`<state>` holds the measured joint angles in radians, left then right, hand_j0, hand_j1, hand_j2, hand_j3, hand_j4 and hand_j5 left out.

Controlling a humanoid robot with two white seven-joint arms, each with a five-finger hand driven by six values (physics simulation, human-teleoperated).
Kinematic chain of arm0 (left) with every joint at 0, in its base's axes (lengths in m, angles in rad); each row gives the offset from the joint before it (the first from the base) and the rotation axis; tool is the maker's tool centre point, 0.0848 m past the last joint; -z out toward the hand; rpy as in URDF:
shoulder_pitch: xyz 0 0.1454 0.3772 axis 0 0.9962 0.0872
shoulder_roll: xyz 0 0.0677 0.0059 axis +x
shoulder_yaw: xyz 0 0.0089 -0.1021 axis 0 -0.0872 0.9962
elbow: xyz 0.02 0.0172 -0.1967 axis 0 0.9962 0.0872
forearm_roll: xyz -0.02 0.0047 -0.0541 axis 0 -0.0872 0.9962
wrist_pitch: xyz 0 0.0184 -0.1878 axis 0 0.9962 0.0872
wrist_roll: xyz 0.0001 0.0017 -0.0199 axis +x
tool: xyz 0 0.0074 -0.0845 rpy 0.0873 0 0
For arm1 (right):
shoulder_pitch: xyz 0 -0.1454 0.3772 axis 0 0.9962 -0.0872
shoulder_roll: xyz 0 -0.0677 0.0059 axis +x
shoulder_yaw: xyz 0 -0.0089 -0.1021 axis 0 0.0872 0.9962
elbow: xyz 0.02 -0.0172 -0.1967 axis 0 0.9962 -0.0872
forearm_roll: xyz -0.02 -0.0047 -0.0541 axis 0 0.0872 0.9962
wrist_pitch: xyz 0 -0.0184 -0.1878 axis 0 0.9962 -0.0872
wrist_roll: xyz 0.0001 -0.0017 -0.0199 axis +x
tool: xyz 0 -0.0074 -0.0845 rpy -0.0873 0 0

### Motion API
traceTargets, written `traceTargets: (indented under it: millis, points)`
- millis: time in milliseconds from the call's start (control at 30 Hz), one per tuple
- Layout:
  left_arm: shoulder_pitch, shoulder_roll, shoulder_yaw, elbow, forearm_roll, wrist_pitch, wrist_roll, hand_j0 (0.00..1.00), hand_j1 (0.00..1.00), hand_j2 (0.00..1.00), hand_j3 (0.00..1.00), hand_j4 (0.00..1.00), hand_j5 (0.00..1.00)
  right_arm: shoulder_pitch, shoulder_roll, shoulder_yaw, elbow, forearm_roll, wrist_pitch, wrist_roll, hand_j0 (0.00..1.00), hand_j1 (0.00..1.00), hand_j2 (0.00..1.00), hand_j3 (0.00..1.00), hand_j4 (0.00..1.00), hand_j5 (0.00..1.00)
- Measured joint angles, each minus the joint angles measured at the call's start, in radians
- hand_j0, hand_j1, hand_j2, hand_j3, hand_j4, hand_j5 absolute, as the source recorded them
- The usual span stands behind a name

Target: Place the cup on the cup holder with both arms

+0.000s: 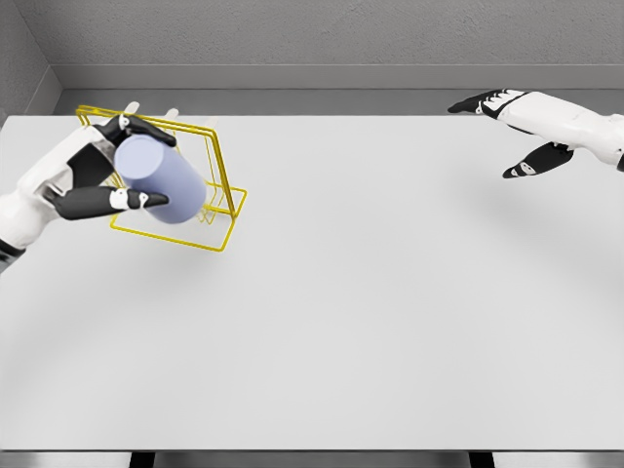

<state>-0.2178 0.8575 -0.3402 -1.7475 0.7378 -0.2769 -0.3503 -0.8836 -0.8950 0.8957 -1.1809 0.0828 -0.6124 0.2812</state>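
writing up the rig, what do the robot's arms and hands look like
Both arms are smooth white shells. The left hand and right hand have white palms, black fingers with white bands near the joints. No cables or markings show.

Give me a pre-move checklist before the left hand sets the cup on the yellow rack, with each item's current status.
1. Cup held by the left hand: ok, fingers wrap it above and below.
2. Cup over the yellow wire cup holder: ok in this view, it overlaps the frame; its true height above the frame: cannot tell.
3. Cup orientation: lies tilted on its side; whether it lines up with a peg: cannot tell.
4. Right hand out of the way: ok, open, far at the table's right rear.
5. Holder standing flat on the table: ok.
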Motion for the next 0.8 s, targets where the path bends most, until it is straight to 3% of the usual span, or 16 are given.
traceTargets:
  millis: [800]
  points:
    - [-0.023, -0.048, 0.009, 0.020, -0.012, 0.047, 0.003, 0.45, 0.45, 0.45, 0.45, 0.45, 0.45, 0.000, -0.001, 0.000, 0.000, 0.001, 0.000, 0.000, 1.00, 1.00, 1.00, 1.00, 1.00, 1.00]
